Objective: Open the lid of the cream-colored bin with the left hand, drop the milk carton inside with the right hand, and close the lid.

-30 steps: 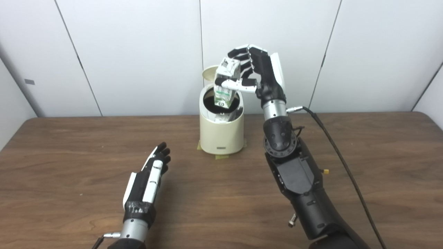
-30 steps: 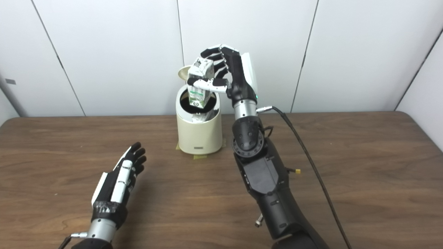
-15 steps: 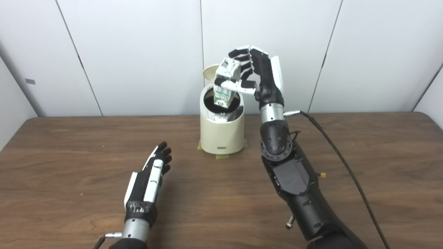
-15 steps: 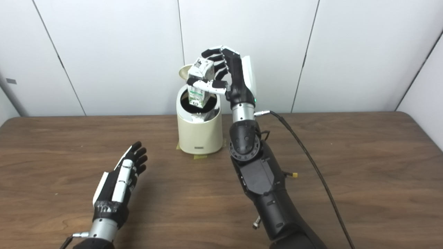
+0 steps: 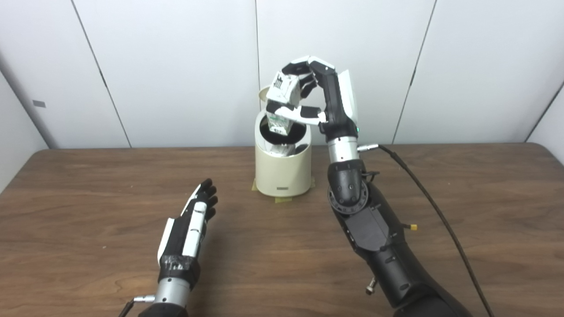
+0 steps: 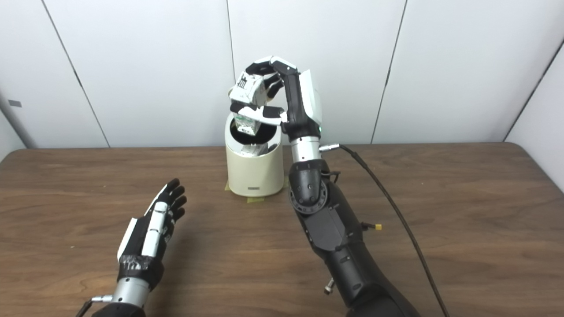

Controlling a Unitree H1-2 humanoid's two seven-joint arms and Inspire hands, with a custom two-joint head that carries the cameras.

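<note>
1. Two hands were in view over a brown wooden table (image 5: pixel 88 185), with the cream-colored bin (image 5: pixel 283 171) standing at about 12 o'clock from the table's middle, close to the white wall panels (image 5: pixel 176 66).
2. The right hand (image 5: pixel 324 103) was raised above the bin's open mouth, its fingers (image 5: pixel 294 67) curled over the top and its thumb pressed across the front, clamped on the milk carton (image 5: pixel 280 103).
3. The carton hung tilted, its gabled top leaning toward 11 o'clock and its green-printed lower end dipping just inside the bin's rim, over the dark interior.
4. The lid (image 5: pixel 263 92) stood open behind the bin, at 12 o'clock from the opening, mostly hidden by the carton and hand.
5. The left hand (image 5: pixel 189 229) lay low over the table at about 7 o'clock from the bin, well apart from it, fingers straight and slightly spread, holding nothing.
6. A black cable (image 5: pixel 432 207) ran from the right wrist toward 5 o'clock across the table.
7. Small patches of yellowish tape (image 5: pixel 282 199) showed at the foot of the bin.
</note>
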